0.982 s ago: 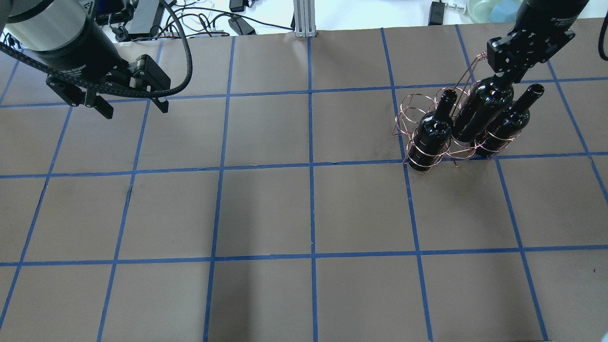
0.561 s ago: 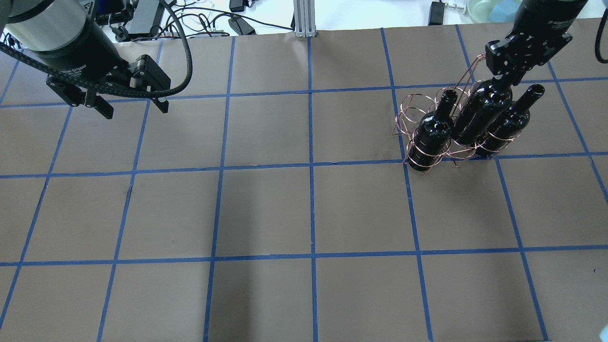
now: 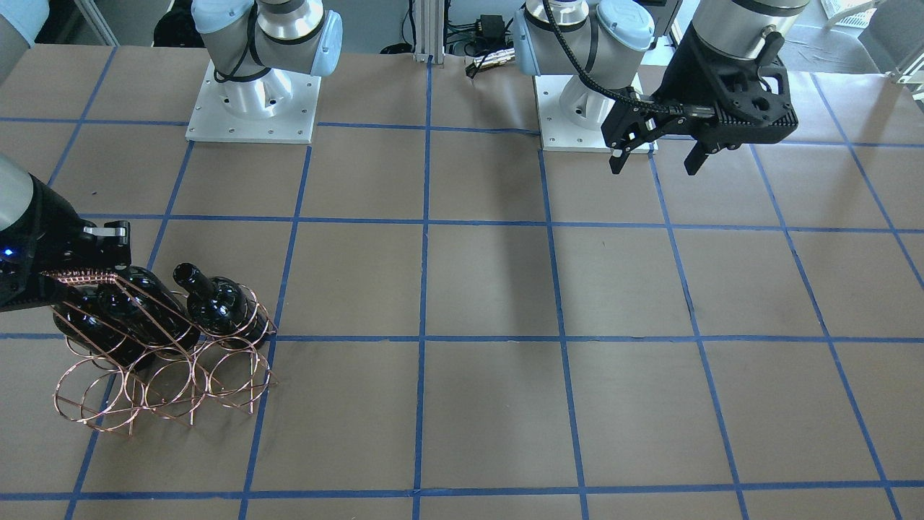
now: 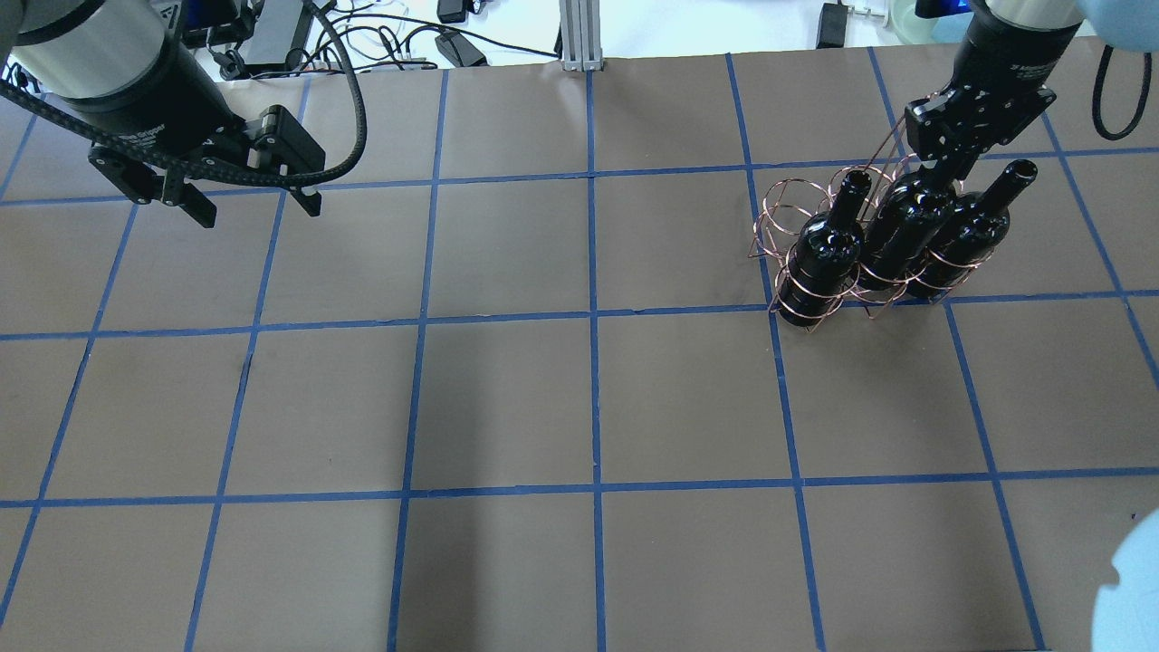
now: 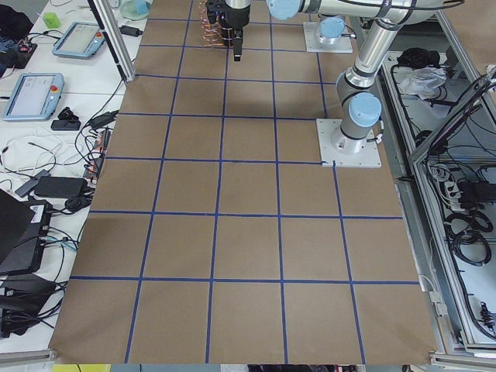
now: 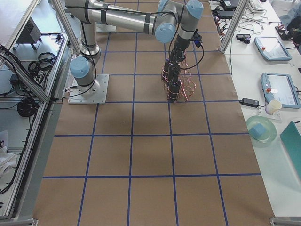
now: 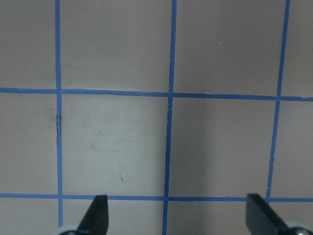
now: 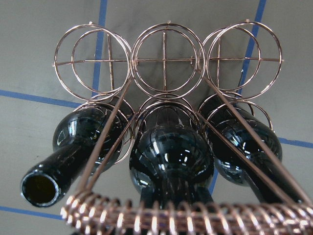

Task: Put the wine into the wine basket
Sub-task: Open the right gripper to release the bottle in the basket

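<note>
- Since a second ago, the wine (image 4: pixel 901 231) has been lowered by the right gripper (image 4: pixel 943 168), so that its shoulder is now seen nearly level with those of its neighbours.
- The wine is found in the middle ring of the wine basket (image 8: pixel 165 59), in the row nearer the robot, on the robot's right-hand part of the table (image 4: pixel 507 398).
- The jaws of the right gripper are seen drawn in narrow about the slim neck of the wine. The fingers themselves are hidden in the right wrist view.
- Whether the base of the wine rests on the table cannot be told.
- Two other bottles (image 4: pixel 828 249) are stood in the rings on either side of the wine, and the open mouth of one is shown in the right wrist view.
- The coiled handle bar (image 8: pixel 195 215) is seen just before the neck of the wine in the right wrist view, with four slanted wires run from it down to the rings.
- The left gripper (image 4: pixel 258 210) is held well apart from the basket, over bare table crossed by blue tape lines (image 7: pixel 169 98), with its jaws spread wide and nothing between them.
</note>
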You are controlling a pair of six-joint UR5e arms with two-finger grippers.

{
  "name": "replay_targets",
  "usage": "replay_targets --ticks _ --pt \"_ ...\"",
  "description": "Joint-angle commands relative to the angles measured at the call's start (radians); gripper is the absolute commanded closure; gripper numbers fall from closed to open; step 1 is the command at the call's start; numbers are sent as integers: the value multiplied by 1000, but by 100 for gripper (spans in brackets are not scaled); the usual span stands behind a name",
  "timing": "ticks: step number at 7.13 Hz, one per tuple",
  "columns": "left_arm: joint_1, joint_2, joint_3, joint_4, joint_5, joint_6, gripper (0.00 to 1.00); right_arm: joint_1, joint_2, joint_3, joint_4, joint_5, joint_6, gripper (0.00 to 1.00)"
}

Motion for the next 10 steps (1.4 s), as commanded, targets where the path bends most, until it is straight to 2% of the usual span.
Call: replay_targets --ticks 1,3,4,5,6,7,10 --pt "0 -1 0 1 -1 -1 0 0 16 20 -33 1 2 100" --pt "0 -3 0 3 -1 -1 0 0 20 43 -76 8 2 99" --pt "0 -1 0 1 2 2 0 0 21 48 -78 8 4 78" --pt "0 -1 0 1 2 0 0 0 21 50 -79 8 5 42" --pt "0 2 0 0 2 0 0 2 12 47 -78 8 7 0" --pt "0 1 -3 1 2 0 0 11 -2 30 -75 5 5 0" --pt "6 2 -3 1 2 2 0 41 -195 14 11 39 14 0"
